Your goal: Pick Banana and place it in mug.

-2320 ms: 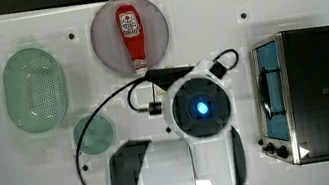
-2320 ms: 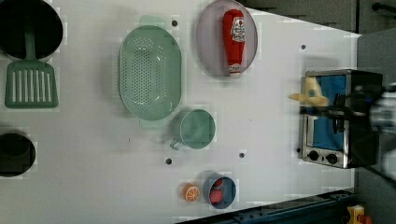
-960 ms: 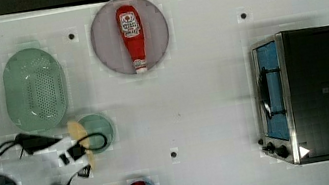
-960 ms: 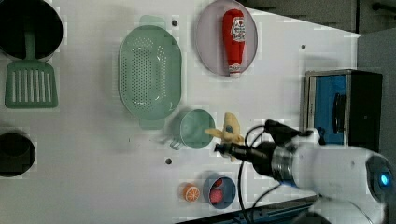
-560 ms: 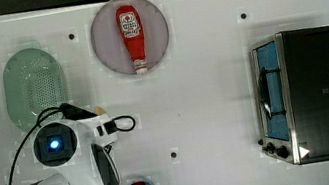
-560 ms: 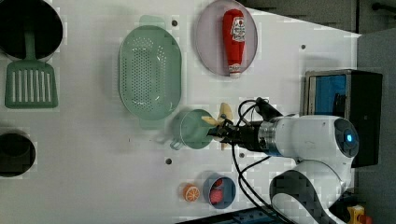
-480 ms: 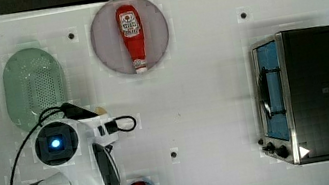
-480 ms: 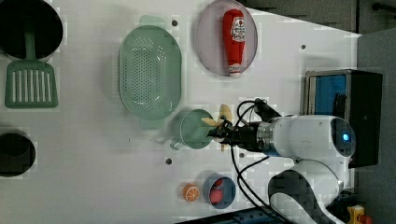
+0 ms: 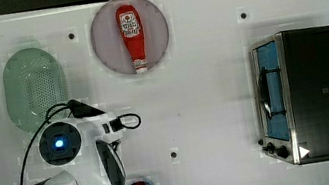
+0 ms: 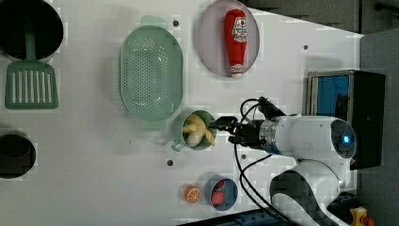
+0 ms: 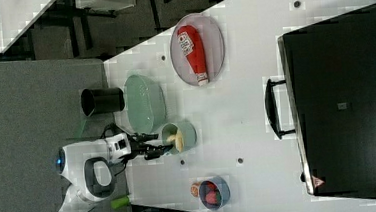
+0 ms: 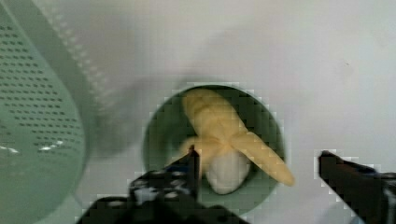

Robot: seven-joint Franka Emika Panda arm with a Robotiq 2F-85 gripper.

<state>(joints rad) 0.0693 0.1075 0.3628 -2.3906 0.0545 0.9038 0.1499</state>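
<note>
I see the banana lying inside the mug, its peel flaps splayed and one yellow tip poking over the rim. In the left view the mug stands just beside the strainer, at about five o'clock from it, with the banana filling its bowl. The gripper hovers over the mug with its fingers spread wide, one on each side of the fruit and holding nothing. In the left view the gripper sits at three o'clock from the mug, right at its rim, with the white arm stretching off behind it. From the right view I read the same: the banana rests in the mug, and the gripper stands at nine o'clock from it.

The ketchup bottle lies on its round plate at one o'clock from the mug in the left view, well apart. The blue bowl with red pieces sits at five o'clock from the mug, the orange slice just beside it. The toaster oven stands at the far three o'clock edge of the table in the top view. A green spatula lies at the left view's far nine o'clock side.
</note>
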